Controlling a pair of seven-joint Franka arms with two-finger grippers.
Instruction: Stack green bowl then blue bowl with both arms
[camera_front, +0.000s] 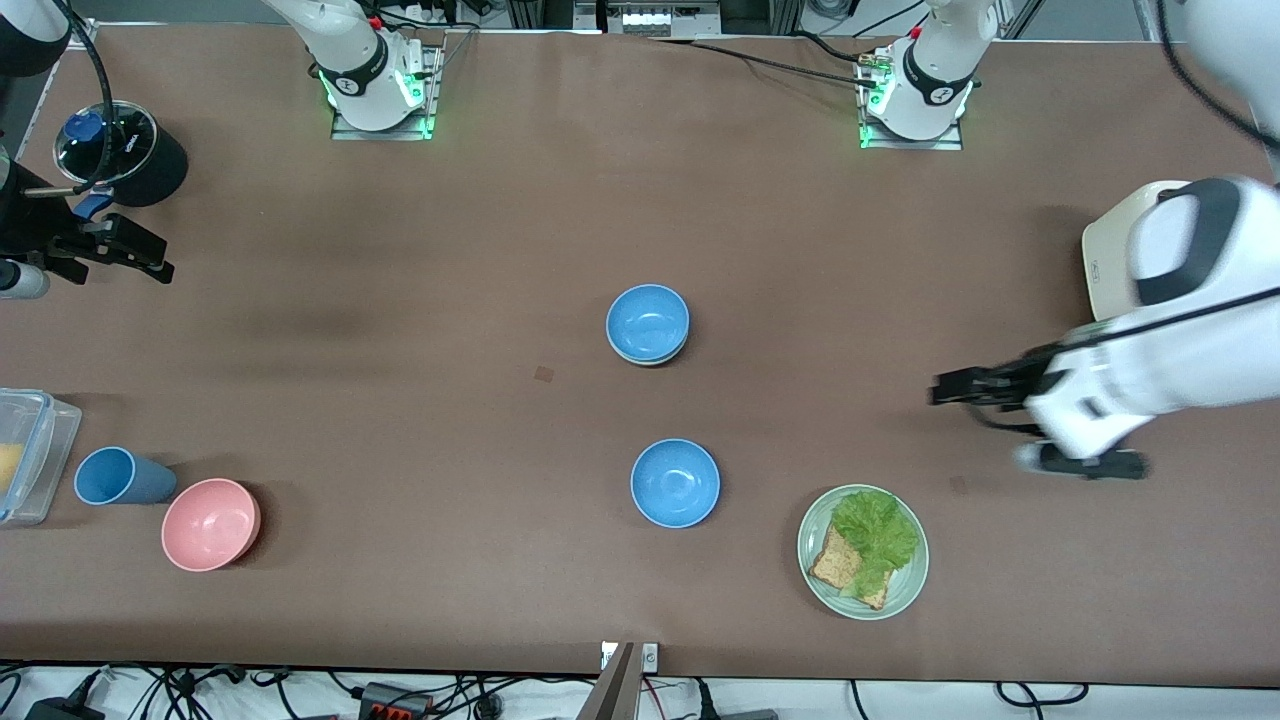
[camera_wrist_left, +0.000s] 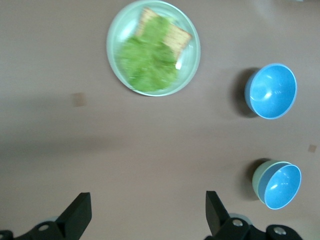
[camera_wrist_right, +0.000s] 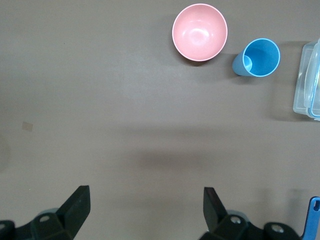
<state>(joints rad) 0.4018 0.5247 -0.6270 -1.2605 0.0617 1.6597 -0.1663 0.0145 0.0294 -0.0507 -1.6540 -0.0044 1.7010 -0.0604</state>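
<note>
The green bowl (camera_front: 650, 361) sits near the table's middle with a blue bowl (camera_front: 648, 321) nested inside it; only its pale rim shows. The left wrist view shows this pair too, green bowl (camera_wrist_left: 259, 180) with blue bowl (camera_wrist_left: 282, 186) in it. The second blue bowl (camera_front: 675, 482) stands alone, nearer the front camera, and also shows in the left wrist view (camera_wrist_left: 271, 90). My left gripper (camera_front: 985, 425) is open and empty above bare table toward the left arm's end; its fingers frame bare table (camera_wrist_left: 148, 210). My right gripper (camera_front: 120, 250) is open and empty at the right arm's end (camera_wrist_right: 146, 205).
A pale green plate (camera_front: 812, 560) with lettuce and toast lies near the front edge. A pink bowl (camera_front: 210, 524), a blue cup (camera_front: 122, 476) and a clear container (camera_front: 25, 455) are at the right arm's end. A black pot (camera_front: 125, 152) and a cream toaster (camera_front: 1110, 250) are farther back.
</note>
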